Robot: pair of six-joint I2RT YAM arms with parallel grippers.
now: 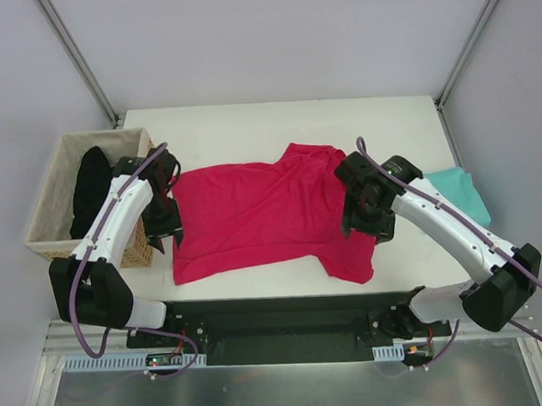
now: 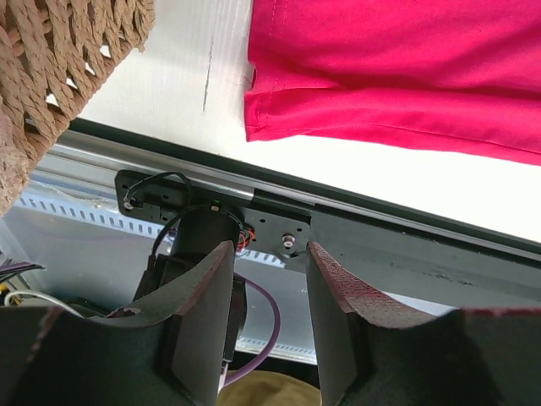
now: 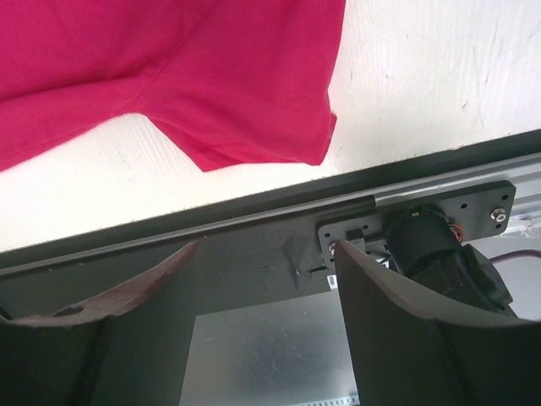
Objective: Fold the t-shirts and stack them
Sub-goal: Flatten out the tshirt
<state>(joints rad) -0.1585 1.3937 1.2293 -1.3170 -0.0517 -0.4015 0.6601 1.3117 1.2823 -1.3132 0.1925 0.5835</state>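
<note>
the bright crimson-pink soft cotton t-shirt [image 1: 253, 218] lies spread on the white table [image 1: 248, 126] just right of the woven wicker basket [image 1: 46, 217], which holds a black bundle of cloth [image 1: 91, 191]. the teal t-shirt [image 1: 462, 191] lies on the side of the pink one away from the basket, well apart from it

the step in hand looks like setting up a fold of the pink shirt. to do it well, i would first flatten the rumpled, lapped-over side farthest from the basket, then pinch only the top layer at matching points on both sides, so that the edges line up and the cloth does not drag

the left gripper [image 2: 269, 254] hangs between the basket and the shirt's nearer edge, its jaws partly apart with nothing between them, touching no cloth. the right gripper [image 3: 264, 254] sits over the shirt's far side from the basket, its jaws spread wider and likewise empty
</note>
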